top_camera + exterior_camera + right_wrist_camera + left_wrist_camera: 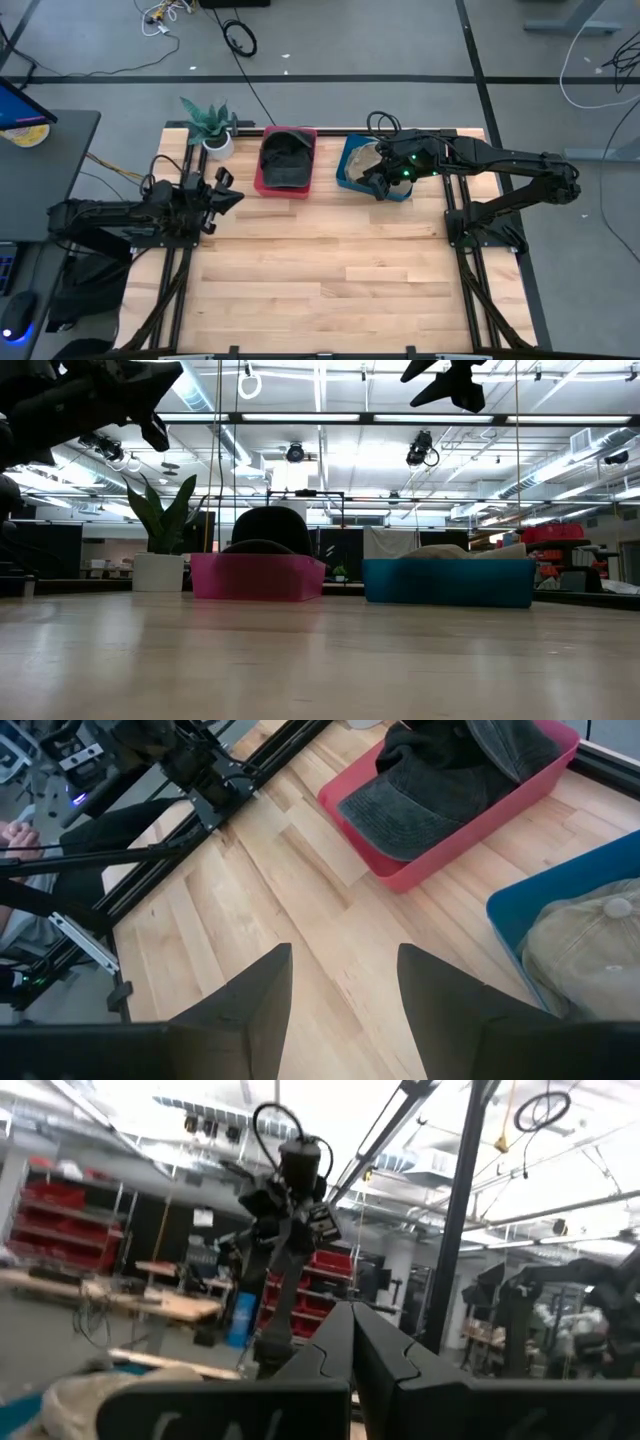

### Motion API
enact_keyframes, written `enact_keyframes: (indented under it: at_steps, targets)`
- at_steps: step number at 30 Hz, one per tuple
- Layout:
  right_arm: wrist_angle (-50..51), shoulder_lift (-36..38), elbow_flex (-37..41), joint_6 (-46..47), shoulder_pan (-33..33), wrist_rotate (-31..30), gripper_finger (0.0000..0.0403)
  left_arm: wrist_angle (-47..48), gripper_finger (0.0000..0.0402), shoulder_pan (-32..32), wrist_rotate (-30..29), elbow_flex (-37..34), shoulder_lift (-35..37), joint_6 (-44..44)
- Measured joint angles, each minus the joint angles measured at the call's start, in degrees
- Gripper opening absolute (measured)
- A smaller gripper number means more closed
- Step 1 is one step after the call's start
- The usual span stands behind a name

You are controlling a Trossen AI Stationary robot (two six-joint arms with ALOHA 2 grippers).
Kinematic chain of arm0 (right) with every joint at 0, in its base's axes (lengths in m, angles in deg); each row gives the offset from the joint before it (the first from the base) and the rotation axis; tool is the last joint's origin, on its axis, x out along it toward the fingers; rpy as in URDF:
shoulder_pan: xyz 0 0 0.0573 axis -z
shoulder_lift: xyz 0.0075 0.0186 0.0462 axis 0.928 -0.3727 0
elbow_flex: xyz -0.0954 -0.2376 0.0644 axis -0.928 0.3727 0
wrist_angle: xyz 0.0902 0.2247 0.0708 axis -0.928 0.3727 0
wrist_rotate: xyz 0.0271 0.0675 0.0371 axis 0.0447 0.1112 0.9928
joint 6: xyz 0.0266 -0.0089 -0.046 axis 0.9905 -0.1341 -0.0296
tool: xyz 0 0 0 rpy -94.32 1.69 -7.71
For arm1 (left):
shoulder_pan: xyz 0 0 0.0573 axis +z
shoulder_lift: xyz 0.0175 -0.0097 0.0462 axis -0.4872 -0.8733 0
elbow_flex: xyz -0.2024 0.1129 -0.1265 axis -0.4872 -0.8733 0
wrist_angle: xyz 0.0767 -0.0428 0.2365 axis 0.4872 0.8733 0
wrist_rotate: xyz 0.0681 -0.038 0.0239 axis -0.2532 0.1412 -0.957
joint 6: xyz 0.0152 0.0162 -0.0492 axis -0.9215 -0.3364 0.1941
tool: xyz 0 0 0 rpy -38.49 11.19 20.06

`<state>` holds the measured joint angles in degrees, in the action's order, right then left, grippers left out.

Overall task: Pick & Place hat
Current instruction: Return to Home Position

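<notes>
**Tan cap point(365, 158) lying in the blue bin point(344, 172), dark caps point(286, 157) filling the red bin point(285, 191)**

Both bins are sitting side by side along the far edge of the wooden tabletop point(320, 280). The red bin is on the left arm's side and the blue bin on the right arm's side, with a narrow strip of bare wood between them. The dark caps are lying piled in the red bin, and in the low view the topmost one is rising well above its rim. The tan cap is resting inside the blue bin, its crown showing just over the rim.

The right claw point(383, 186) is hanging over the near side of the blue bin, raised clear of the tabletop. Its fingers point(262, 990) are spread apart and gripping nothing, and its wrist view is looking down between them at bare wood, with both bins beyond.

The left claw point(225, 190) is hovering at the left side of the tabletop, near the red bin but apart from it, and pointing across toward the bins. Its fingers point(330, 1345) are pressed together with nothing between them.

A potted plant point(208, 125) is standing at the far left corner, just beside the red bin.
</notes>
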<state>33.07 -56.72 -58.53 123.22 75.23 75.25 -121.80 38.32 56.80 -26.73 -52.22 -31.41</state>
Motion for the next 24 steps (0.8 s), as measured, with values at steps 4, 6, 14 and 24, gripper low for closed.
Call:
enact_keyframes:
  at_steps: [4, 6, 14, 24]
  targets:
    - [0.0, 0.0, 0.0, 0.0, -0.1, 0.0, 0.0185, -0.2, 0.0002, 0.0, 0.0, 0.0, 3.0, -4.4]
    - [0.0, 0.0, 0.0, 0.0, -0.1, 0.0, 0.0185, -0.5, 0.0002, 0.0, 0.0, 0.0, 5.3, -5.8]
    - [0.0, 0.0, 0.0, 0.0, -0.1, 0.0, 0.0185, 2.3, 0.0002, 0.0, 0.0, 0.0, 15.3, -6.1]
    - [0.0, 0.0, 0.0, 0.9, -0.1, 0.0, 0.0185, 15.9, 0.0002, 0.0, 0.3, 0.0, 23.5, -7.2]
